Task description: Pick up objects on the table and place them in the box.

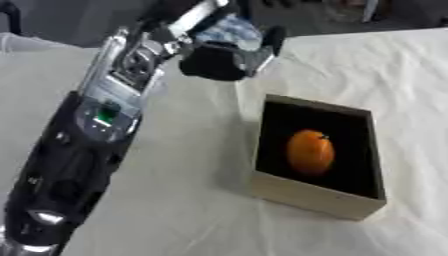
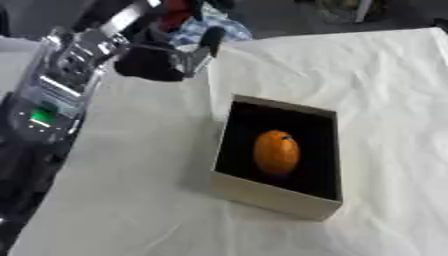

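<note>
An orange round fruit (image 1: pixel 310 152) lies inside the black-lined, tan-walled open box (image 1: pixel 306 194), which stands on the table covered with a white cloth (image 1: pixel 184 210). The robot's left hand (image 1: pixel 229 55) reaches across the far edge of the table beyond the box, its fingers open and empty in front of a pale blue crinkled packet (image 1: pixel 229 29).

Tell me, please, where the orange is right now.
The orange lies inside the box, right of centre on the table, to the right of the left hand.

Both head-cam eyes look down, close; share box (image 1: pixel 317 156) & table (image 2: pixel 385 100).
</note>
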You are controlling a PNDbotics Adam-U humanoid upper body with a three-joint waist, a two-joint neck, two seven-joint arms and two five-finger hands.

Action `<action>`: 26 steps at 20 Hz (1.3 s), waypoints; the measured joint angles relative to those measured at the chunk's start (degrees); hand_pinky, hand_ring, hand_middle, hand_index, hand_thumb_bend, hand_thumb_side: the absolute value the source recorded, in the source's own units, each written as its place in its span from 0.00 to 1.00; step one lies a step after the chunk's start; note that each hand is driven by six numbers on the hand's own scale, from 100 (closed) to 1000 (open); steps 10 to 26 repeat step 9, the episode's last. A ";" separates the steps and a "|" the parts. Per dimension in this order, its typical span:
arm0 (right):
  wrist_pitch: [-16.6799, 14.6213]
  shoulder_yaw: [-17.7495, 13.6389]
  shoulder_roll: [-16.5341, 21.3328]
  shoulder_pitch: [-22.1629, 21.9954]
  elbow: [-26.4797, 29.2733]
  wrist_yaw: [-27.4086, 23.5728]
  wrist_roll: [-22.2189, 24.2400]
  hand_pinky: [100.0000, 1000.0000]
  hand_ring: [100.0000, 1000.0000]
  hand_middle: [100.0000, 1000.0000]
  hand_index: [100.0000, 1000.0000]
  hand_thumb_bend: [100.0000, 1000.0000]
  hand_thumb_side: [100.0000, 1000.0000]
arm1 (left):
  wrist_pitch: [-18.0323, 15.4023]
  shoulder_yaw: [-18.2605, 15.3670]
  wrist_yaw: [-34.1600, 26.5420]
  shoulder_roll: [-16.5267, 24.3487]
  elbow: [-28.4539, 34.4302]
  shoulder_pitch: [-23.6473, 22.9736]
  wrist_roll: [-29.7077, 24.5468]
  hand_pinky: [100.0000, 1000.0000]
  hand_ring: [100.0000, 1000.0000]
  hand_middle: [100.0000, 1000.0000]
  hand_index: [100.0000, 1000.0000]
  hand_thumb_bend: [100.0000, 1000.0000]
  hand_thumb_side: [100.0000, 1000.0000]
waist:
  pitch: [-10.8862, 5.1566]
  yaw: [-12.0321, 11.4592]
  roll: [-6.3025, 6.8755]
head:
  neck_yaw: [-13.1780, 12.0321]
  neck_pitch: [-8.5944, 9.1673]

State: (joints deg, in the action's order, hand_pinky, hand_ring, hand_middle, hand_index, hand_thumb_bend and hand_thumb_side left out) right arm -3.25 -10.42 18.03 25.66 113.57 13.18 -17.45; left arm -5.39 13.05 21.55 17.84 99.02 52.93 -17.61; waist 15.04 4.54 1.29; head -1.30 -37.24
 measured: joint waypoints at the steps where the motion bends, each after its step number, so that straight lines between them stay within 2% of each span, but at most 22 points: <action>1: 0.02 -0.09 0.03 -0.03 0.00 0.07 -0.02 0.53 0.65 0.54 0.75 0.00 0.73 | 0.97 -0.86 -1.65 1.12 1.41 -0.94 0.72 0.55 0.69 0.74 0.72 0.00 0.41 | -0.04 -0.20 -0.05 | 0.21 -0.09; 9: 0.22 -0.19 0.46 -0.44 0.00 0.53 -0.23 0.53 0.65 0.54 0.75 0.00 0.73 | 6.44 -7.22 -11.47 8.45 9.83 -9.41 6.54 0.56 0.70 0.74 0.71 0.00 0.48 | -0.26 -1.55 -0.69 | 1.20 -0.43; 26: 0.22 -0.19 0.46 -0.44 0.00 0.53 -0.23 0.53 0.65 0.54 0.75 0.00 0.73 | 6.44 -7.22 -11.47 8.45 9.83 -9.41 6.54 0.56 0.70 0.74 0.71 0.00 0.48 | -0.26 -1.55 -0.69 | 1.20 -0.43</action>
